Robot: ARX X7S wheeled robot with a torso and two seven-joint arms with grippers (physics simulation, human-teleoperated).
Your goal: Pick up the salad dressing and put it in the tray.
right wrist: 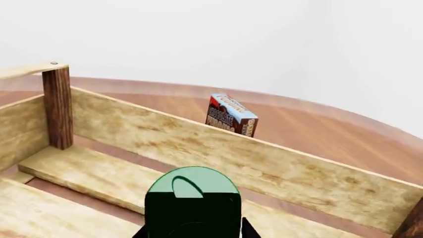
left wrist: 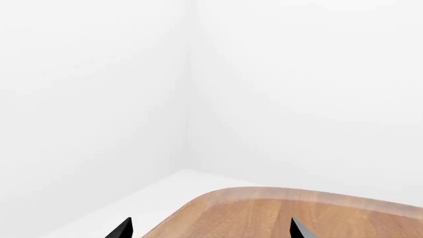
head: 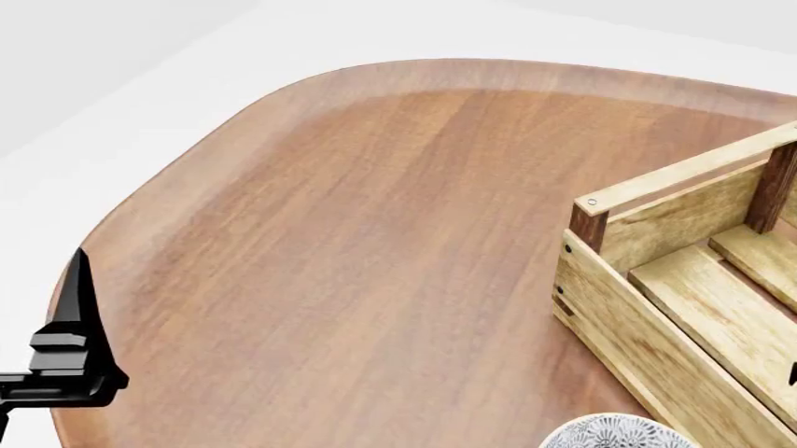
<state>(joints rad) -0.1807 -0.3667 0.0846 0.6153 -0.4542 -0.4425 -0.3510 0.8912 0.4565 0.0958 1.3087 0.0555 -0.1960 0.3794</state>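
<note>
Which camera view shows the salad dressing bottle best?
The right wrist view shows it best: the salad dressing fills the foreground with its green cap facing the camera, above the tray slats. The head view and the left wrist view do not show the bottle at all.

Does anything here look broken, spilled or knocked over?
Nothing stands out. The tray sits squarely on the wooden table, the red-and-blue box stands upright beyond it, and the salad dressing is over the tray's slats with its green cap on. No spills or damage show.
</note>
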